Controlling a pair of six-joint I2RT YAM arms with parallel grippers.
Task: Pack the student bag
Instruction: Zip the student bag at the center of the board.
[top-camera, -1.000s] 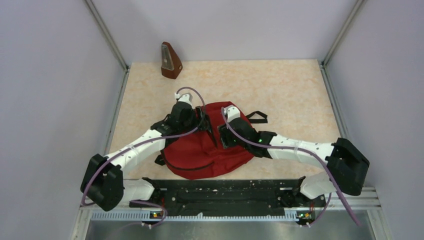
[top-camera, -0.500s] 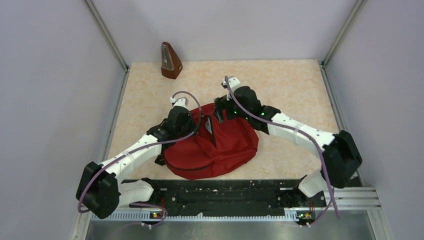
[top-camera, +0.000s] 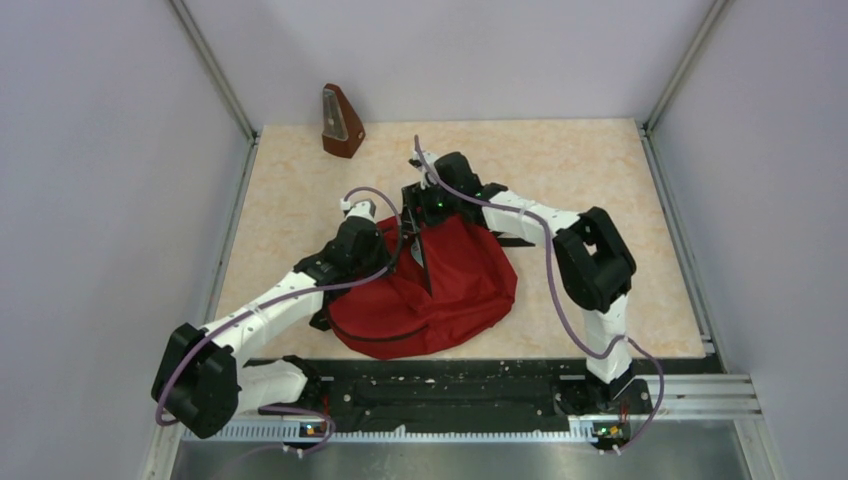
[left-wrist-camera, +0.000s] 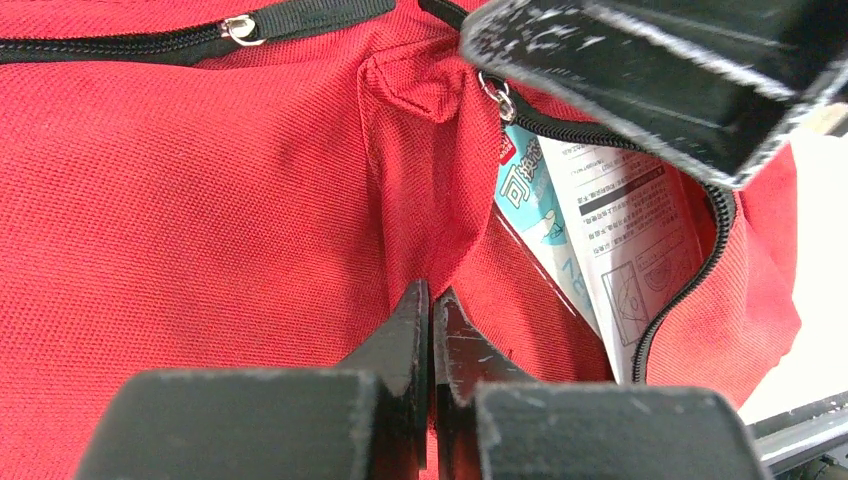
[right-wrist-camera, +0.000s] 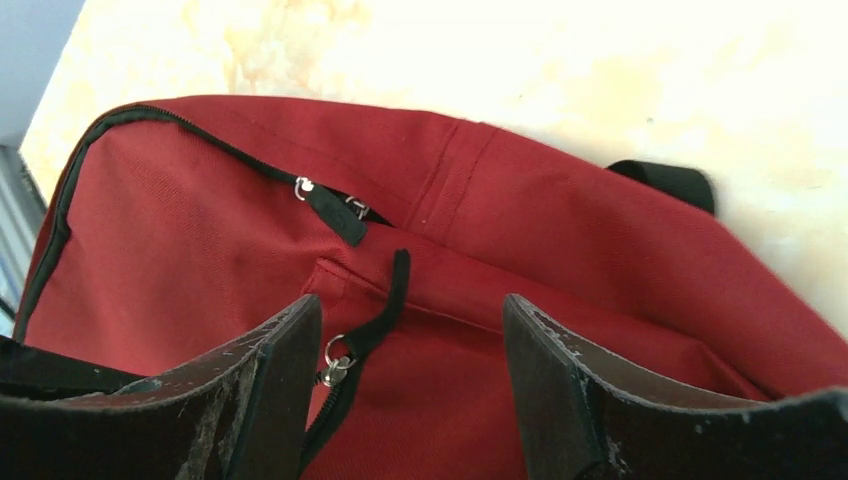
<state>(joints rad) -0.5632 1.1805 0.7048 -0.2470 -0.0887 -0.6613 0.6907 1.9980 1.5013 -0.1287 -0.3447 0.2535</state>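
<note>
The student bag (top-camera: 430, 290), dark red with black zippers, lies in the middle of the table. My left gripper (top-camera: 398, 252) is at its upper left edge, and its jaws (left-wrist-camera: 432, 300) are shut on a raised fold of the red fabric beside the open main zipper. A white and blue printed booklet (left-wrist-camera: 600, 230) shows inside the opening. My right gripper (top-camera: 415, 205) hovers at the bag's far end, open (right-wrist-camera: 410, 312). A metal zipper pull with a black tab (right-wrist-camera: 345, 358) lies between its fingers, close to the left one and untouched.
A brown wooden metronome (top-camera: 340, 122) stands at the back left corner. A black strap (right-wrist-camera: 665, 182) sticks out from the bag's far side onto the beige table (top-camera: 580, 170). Walls close in the table on the left, the right and the back.
My left gripper has shut on the bag's fabric. The right arm has swung from above the bag's middle to its far end, with its elbow folded back.
</note>
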